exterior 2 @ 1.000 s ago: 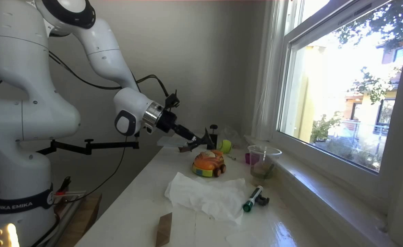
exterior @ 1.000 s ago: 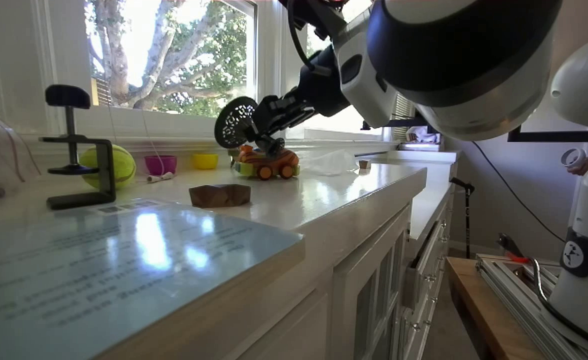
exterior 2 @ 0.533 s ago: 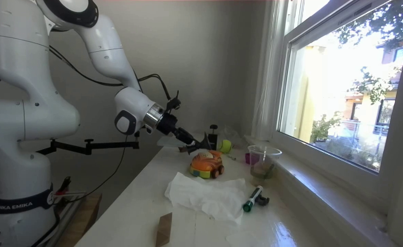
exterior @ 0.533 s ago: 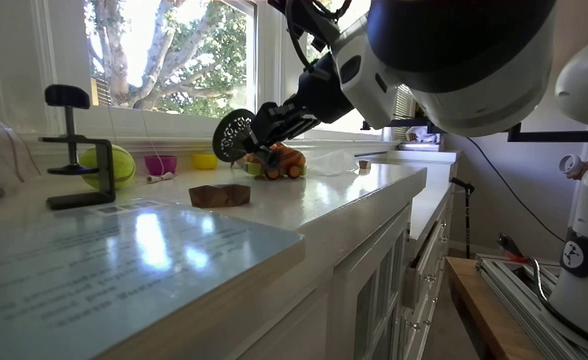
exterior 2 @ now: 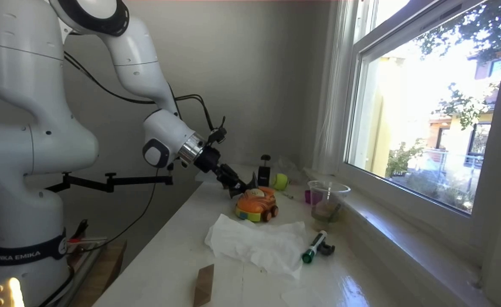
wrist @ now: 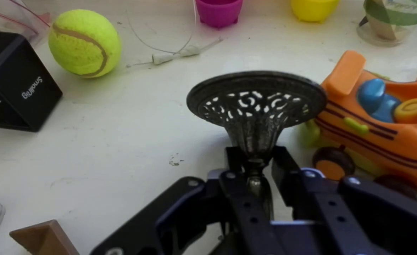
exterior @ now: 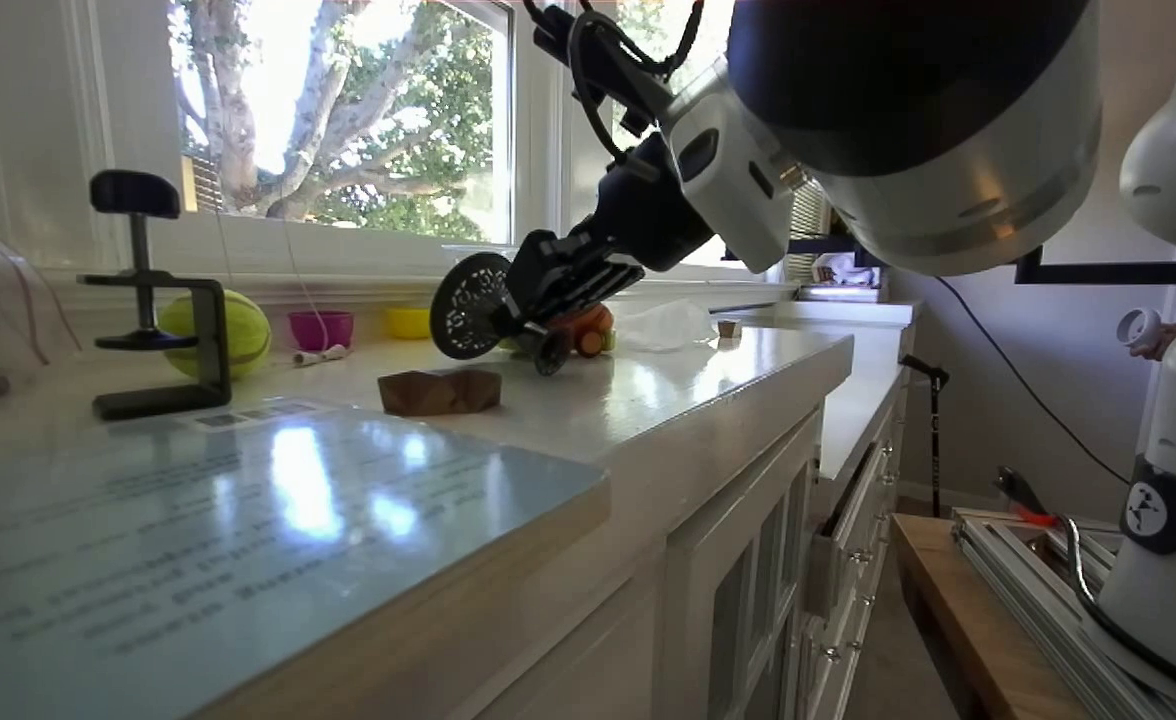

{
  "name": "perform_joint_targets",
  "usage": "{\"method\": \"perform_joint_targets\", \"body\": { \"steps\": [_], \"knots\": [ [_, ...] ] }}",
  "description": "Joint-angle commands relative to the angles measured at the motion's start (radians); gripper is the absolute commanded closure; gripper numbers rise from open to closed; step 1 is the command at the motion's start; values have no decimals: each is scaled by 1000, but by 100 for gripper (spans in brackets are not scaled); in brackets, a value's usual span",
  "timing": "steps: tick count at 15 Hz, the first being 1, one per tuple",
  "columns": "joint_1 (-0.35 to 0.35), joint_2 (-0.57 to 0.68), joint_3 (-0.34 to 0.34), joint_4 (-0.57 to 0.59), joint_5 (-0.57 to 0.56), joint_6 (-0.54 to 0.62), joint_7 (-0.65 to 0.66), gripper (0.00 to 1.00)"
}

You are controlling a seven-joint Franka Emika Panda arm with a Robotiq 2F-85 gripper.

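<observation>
1. The white robot arm (exterior 2: 59,145), left in an exterior view.
2. I see its black gripper (wrist: 255,157), low in the wrist view, clamped round a candlestick-shaped metal stand (wrist: 256,134).
3. Orange toy car (wrist: 382,141), far right there.
4. The stand, mid-frame, flares wide towards the top.
5. Tennis ball (wrist: 84,42), upper left.

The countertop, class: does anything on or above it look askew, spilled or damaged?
A speckled patch on the white countertop looks odd: chipped paint or dirt, I cannot tell which. The flared metal piece leans rather than standing upright, but the gripper shut on its neck explains that.
</observation>
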State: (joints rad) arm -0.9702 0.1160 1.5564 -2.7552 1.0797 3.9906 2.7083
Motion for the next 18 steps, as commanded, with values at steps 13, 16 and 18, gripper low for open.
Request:
{"method": "perform_joint_targets", "body": {
  "steps": [13,16,18],
  "knots": [
    [-1,5,0,1,0,2,-3,71],
    [6,-16,-2,3,10,10,-18,45],
    [6,-23,0,8,6,19,-25,32]
  ]
}}
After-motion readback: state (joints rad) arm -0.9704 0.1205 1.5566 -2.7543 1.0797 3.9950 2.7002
